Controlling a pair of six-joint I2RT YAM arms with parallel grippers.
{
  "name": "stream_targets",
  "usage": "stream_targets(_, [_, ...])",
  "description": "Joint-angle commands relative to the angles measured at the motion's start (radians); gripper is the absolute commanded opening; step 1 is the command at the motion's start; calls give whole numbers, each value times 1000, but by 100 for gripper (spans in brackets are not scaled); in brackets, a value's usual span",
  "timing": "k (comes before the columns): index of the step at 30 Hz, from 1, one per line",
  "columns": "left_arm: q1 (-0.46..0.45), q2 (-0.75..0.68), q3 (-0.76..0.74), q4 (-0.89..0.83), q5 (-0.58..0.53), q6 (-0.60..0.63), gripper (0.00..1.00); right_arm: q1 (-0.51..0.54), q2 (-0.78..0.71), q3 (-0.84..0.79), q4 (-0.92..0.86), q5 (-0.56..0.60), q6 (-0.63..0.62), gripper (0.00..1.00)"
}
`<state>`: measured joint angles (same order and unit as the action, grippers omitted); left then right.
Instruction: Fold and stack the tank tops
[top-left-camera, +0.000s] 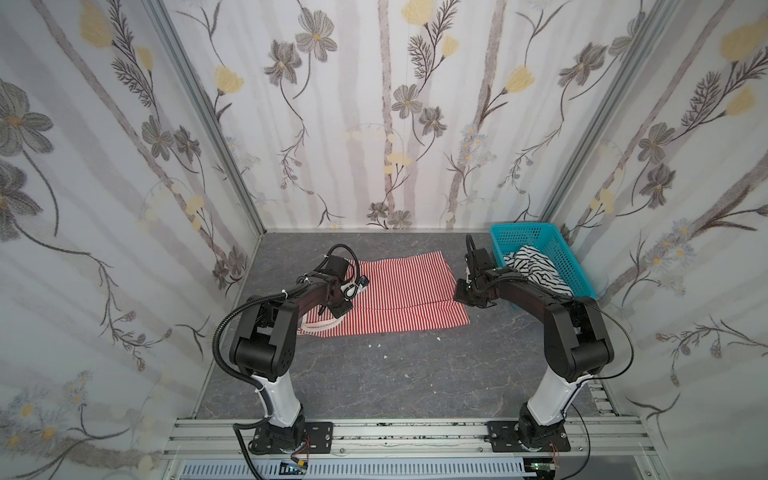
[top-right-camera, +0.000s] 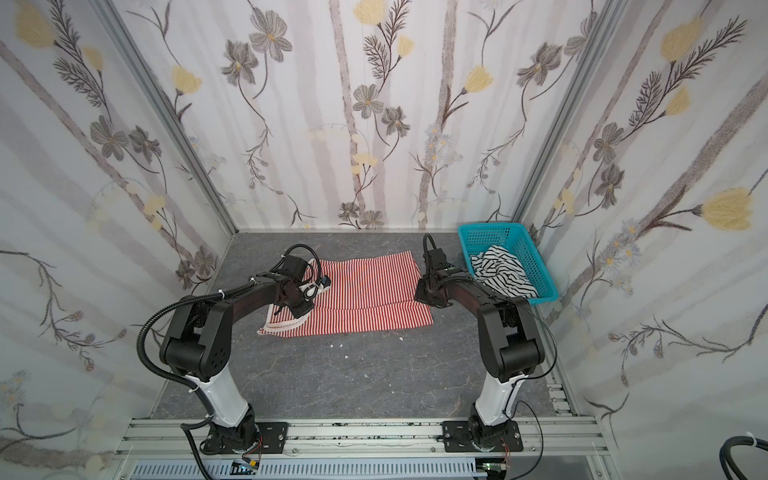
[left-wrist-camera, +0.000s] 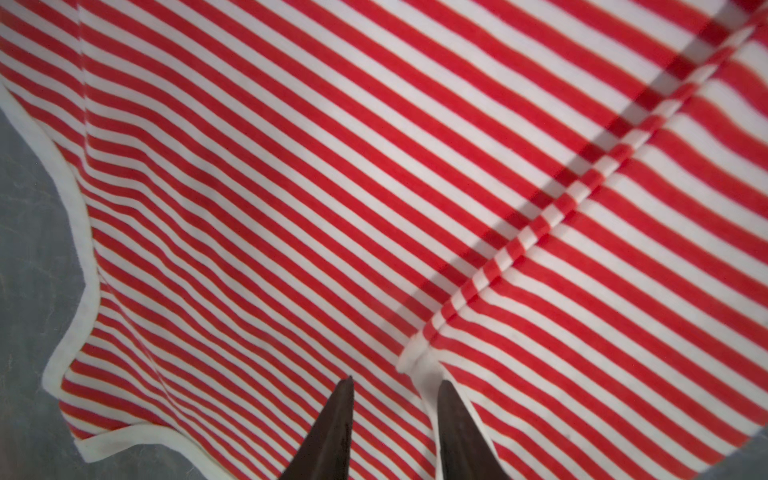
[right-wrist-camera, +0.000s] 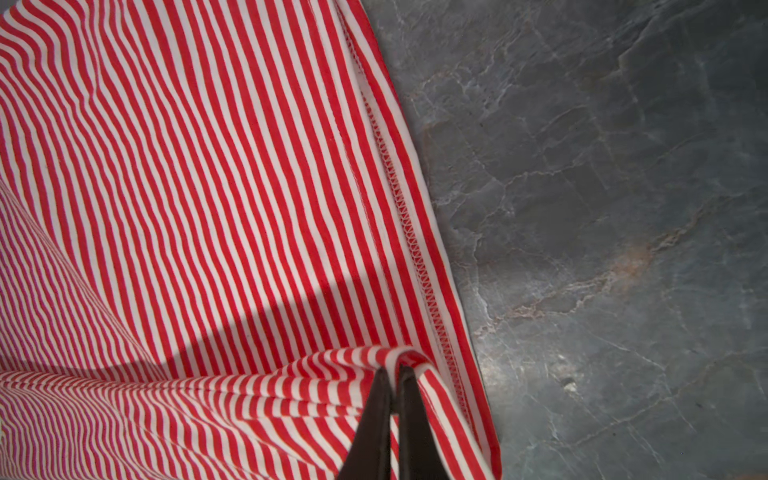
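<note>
The red-and-white tank top (top-left-camera: 409, 291) lies spread in the middle of the grey marbled table (top-left-camera: 374, 386), with bare table in front of it. A few small white specks (top-left-camera: 376, 345) sit on the table just before its near edge. Its white-trimmed straps (top-left-camera: 316, 328) point to the left side and its stitched hem (right-wrist-camera: 409, 216) faces right. One long side appears to be folded over the body, leaving a raised fold edge (left-wrist-camera: 540, 220) running across the stripes.

The left gripper (left-wrist-camera: 395, 380) hovers low over the strap end. Its jaws are parted with nothing between them, and the tips sit beside the white trim (left-wrist-camera: 419, 365). The right gripper (right-wrist-camera: 395, 368) has its jaws nearly together, pinching a small ridge of striped cloth close to the hem corner.

The top looks light, thin and limp. It ripples on the table and would likely sag and stretch from any single pinch. It probably needs two grips at once, best on corners or on the firmer trim and hem, kept level so the layers do not slide apart.

Farther back, in the right rear corner, stands a teal perforated basket (top-left-camera: 557, 249). Inside it the black-and-white tank top (top-left-camera: 530, 266) lies crumpled, heaped toward the near end and partly hidden by the right arm. It is not yet folded. Nothing else shows in the basket.
</note>
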<state>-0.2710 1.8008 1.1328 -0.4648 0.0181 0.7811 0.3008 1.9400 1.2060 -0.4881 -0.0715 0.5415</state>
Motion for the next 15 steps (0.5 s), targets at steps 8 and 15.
stream_targets(8, [43, -272, -149, 32, -23, -101, 48, 76, -139, -99, 36, 97, 52, 47])
stream_targets(15, [44, -500, -334, -72, 105, -88, 38, 125, -139, -181, 99, 54, 86, 41])
